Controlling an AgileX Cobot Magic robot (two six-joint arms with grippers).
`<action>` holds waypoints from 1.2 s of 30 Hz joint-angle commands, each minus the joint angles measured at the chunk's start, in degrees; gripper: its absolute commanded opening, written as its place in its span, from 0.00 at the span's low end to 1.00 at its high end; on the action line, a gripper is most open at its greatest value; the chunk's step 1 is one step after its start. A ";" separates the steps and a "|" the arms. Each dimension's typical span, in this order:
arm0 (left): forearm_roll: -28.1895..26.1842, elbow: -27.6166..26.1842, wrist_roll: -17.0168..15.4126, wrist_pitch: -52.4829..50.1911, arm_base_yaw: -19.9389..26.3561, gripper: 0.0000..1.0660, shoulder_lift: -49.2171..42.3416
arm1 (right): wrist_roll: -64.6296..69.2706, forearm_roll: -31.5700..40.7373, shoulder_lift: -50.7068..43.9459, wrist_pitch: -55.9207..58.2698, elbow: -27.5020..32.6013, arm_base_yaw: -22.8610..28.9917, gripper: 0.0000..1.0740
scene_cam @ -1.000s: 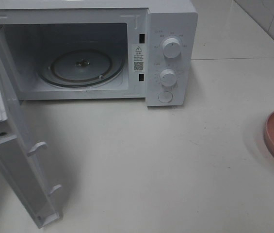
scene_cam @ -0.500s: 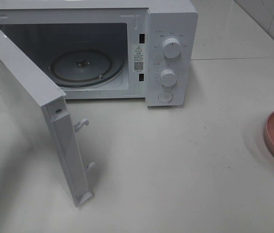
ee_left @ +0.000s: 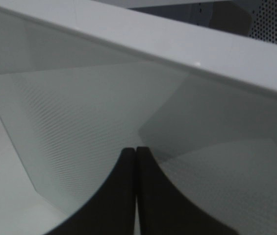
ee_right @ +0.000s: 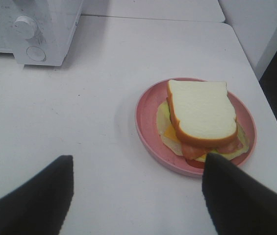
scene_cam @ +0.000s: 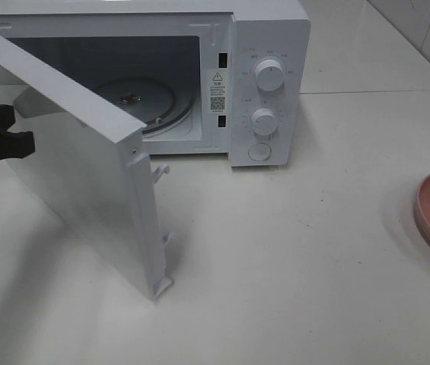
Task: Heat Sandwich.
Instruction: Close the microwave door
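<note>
My left claw [ee_left: 136, 161] was pressed fully shut, holding nothing, its dark tips meeting flat against the dotted outer face of the microwave door [scene_cam: 93, 175]. In the high view that claw sat at the far left edge of the frame, in front of the door, which stood at an angle across the left half of the picture, partly screening the cavity. The glass turntable [scene_cam: 150, 99] inside was bare.

My right claw [ee_right: 138, 193] was spread wide and empty, its two dark fingers framing the lower part of the wrist picture, hovering short of the pink plate [ee_right: 145, 122]. The sandwich [ee_right: 202, 115] lay on that plate, right of centre in the wrist view; in the high view only a sliver of plate and bread showed at the right edge, well apart from the microwave [scene_cam: 268, 84] on the white tabletop [scene_cam: 291, 258].

The worry, as I judged it: the door was angled toward closing while the sandwich sat outside. If my left claw pushed on, the latch hooks on the door edge could catch, leaving the oven shut and empty. And with flat tips merely resting on smooth glass, I could slip off.
</note>
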 commanded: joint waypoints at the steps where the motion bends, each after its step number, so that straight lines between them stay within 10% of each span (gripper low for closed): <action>1: -12.43 -0.11 9.28 -7.10 -6.25 0.00 3.15 | 0.23 0.11 -1.32 -0.63 0.17 0.06 0.66; 5: -22.40 -0.80 15.81 -10.83 -10.89 0.00 5.44 | 0.23 0.11 -1.32 -0.63 0.17 0.06 0.66; 14: -48.07 -10.26 44.63 -16.16 -24.29 0.00 13.69 | 0.23 0.11 -1.32 -0.63 0.17 0.06 0.66; 36: -56.89 -27.50 101.36 -24.41 -27.79 0.00 29.56 | 0.23 0.11 -1.32 -0.63 0.17 0.06 0.66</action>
